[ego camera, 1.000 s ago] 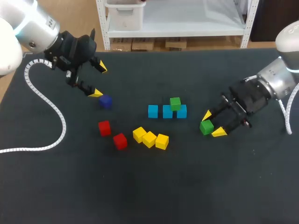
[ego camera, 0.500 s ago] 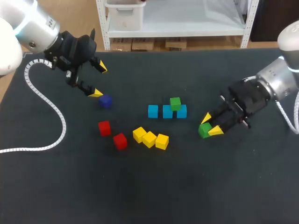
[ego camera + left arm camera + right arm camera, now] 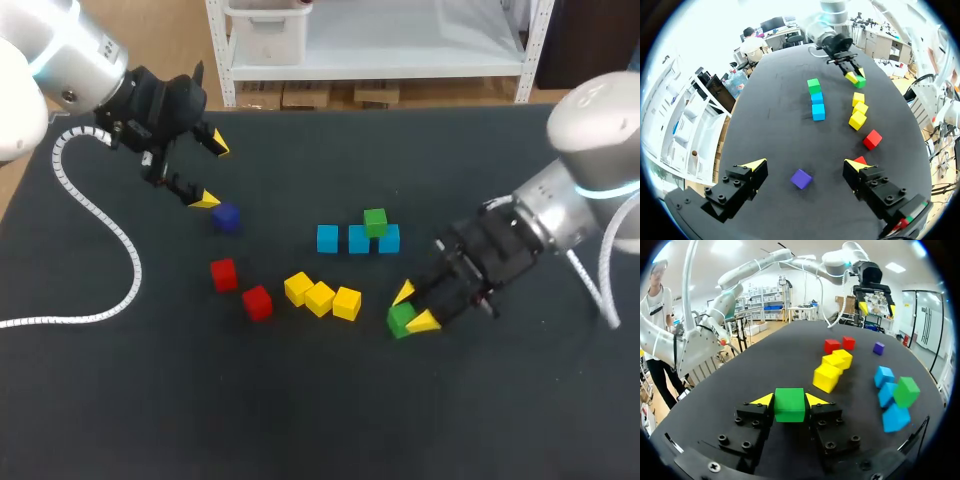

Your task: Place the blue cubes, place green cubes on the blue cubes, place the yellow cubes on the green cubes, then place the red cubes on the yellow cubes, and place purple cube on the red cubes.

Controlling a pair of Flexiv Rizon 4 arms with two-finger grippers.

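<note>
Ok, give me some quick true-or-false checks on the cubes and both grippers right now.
1. The right gripper is shut on a green cube. True.
2. A second green cube sits on the blue cubes. True.
3. The left gripper holds the purple cube. False: it is open; the cube lies on the table, apart from both fingers.
4. There are four yellow cubes. False: three.
5. The red cubes are stacked. False: both lie on the table.

Your right pincer (image 3: pixel 411 308), clamped on the held green cube (image 3: pixel 401 319), has the yellow cubes (image 3: pixel 320 296) near it on one side. A slim bare lane runs between them and the blue cubes (image 3: pixel 357 239), which carry the stacked green cube (image 3: pixel 375 221). The counter (image 3: pixel 300 420) on the robot's side of them lies open.
</note>
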